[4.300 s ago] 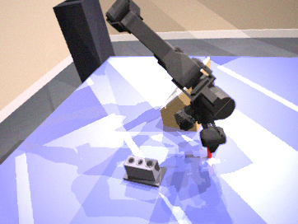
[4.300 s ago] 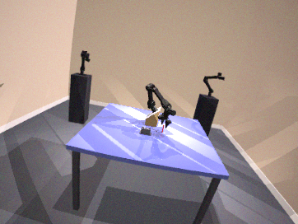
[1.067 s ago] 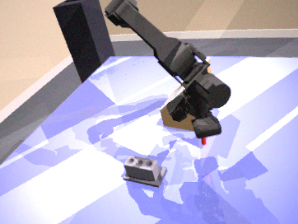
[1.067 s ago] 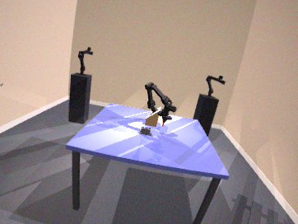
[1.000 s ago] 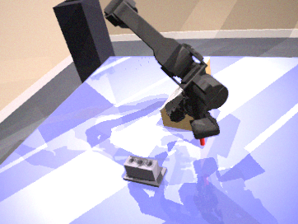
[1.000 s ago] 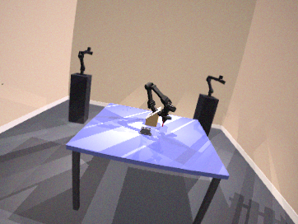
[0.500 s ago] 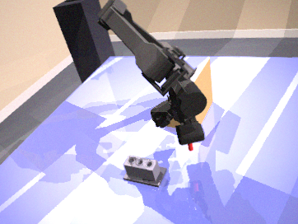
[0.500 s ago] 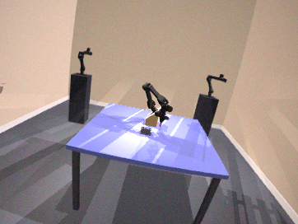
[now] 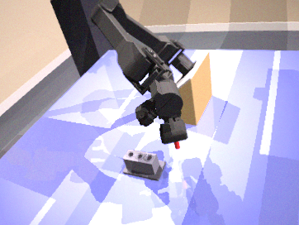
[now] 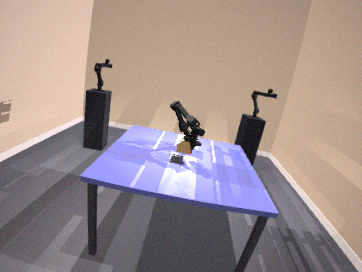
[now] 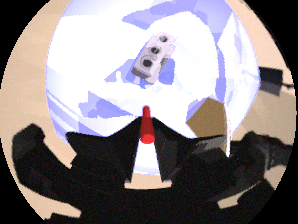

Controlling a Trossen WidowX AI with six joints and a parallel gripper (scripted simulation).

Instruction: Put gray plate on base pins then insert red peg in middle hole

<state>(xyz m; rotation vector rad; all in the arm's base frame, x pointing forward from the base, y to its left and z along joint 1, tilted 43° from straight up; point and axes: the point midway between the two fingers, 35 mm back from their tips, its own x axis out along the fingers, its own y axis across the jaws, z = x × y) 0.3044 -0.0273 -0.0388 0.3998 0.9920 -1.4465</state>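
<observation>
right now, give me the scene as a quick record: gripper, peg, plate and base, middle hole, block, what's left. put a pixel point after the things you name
gripper: (image 9: 177,141) (image 11: 147,131) shut on the red peg
red peg: (image 9: 177,145) (image 11: 147,127) in the air, clear of the holes
gray plate and base: (image 9: 141,164) (image 11: 151,62) together on the table; plate's edge hard to tell apart
middle hole: (image 9: 140,156) (image 11: 155,50) no peg in it
tan block: (image 9: 201,93) (image 10: 184,146) (image 11: 209,120) standing beyond the base in the exterior view
left to do: insert peg, let go
</observation>
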